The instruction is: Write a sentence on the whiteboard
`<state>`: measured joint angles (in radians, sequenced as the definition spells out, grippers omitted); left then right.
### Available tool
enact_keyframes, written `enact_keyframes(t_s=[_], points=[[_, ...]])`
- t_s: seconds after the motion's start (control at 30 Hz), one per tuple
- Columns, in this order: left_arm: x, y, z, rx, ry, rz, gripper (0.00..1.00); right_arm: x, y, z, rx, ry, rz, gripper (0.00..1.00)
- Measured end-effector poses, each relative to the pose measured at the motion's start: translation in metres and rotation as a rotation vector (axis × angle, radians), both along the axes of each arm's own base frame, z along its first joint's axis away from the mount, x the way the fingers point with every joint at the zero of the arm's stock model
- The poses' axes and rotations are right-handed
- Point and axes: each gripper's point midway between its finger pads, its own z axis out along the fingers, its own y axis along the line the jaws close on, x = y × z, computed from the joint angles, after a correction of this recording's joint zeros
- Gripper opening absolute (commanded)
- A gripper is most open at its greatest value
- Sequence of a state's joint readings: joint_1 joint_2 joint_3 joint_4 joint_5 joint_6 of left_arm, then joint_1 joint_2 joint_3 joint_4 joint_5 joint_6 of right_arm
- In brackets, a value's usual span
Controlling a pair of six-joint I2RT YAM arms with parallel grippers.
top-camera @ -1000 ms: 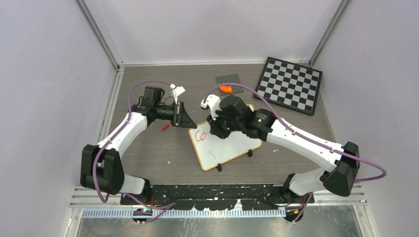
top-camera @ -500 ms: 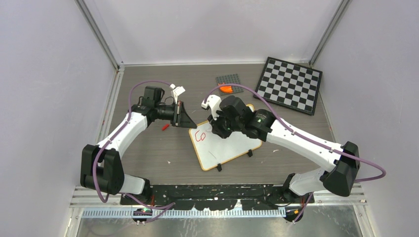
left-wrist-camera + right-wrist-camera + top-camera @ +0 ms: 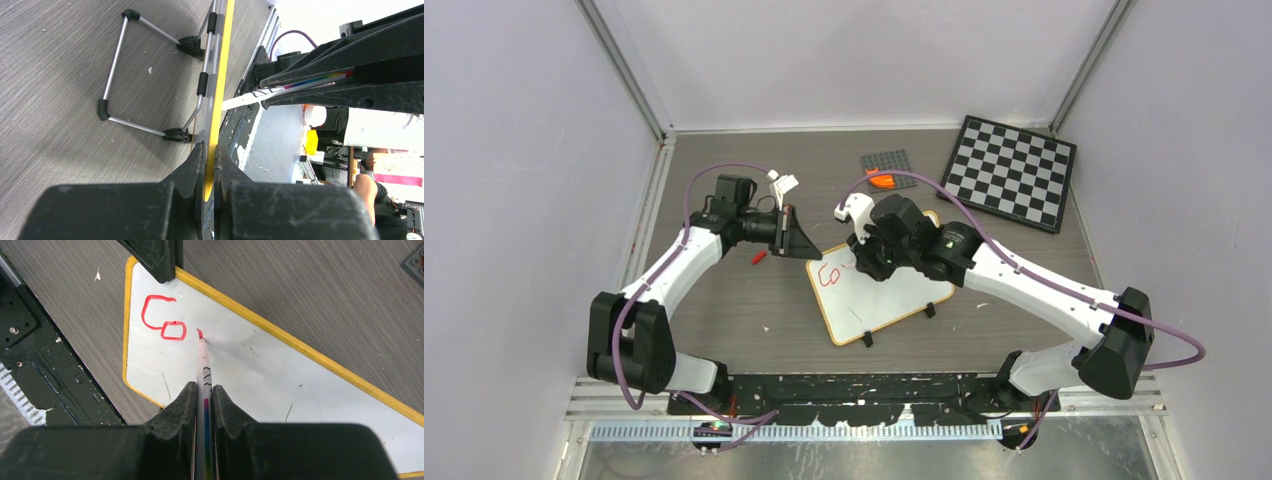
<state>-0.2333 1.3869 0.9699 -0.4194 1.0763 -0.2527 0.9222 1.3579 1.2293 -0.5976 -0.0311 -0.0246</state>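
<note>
The whiteboard (image 3: 892,300), white with a yellow-orange frame, stands tilted on the table between the arms. Red lettering "Co" (image 3: 165,322) sits near its top left corner, the only part of the sentence that shows, with a short red stroke (image 3: 199,332) just right of it. My right gripper (image 3: 204,387) is shut on a white marker (image 3: 203,365) whose red tip touches the board at that stroke. My left gripper (image 3: 210,150) is shut on the frame (image 3: 223,70) at the board's upper left corner (image 3: 809,250).
A black-and-white chequered board (image 3: 1012,172) lies at the back right. A grey studded plate (image 3: 887,162) with an orange piece (image 3: 882,181) sits behind the whiteboard. A small red object (image 3: 758,257) lies under the left arm. The board's wire stand (image 3: 112,75) rests on the table.
The right gripper has edged slightly right along the board with the marker, past the "o". The left arm and the board have not moved.
</note>
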Motion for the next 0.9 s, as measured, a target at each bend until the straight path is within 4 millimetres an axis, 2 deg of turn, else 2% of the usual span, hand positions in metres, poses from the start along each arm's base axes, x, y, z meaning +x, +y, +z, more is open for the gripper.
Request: enact_keyframes(t_s=[0.9], points=[[0.0,0.0,-0.001,0.0,0.004,-0.001,0.0,-0.008,-0.006,-0.011,-0.027,0.034,0.028,0.0]])
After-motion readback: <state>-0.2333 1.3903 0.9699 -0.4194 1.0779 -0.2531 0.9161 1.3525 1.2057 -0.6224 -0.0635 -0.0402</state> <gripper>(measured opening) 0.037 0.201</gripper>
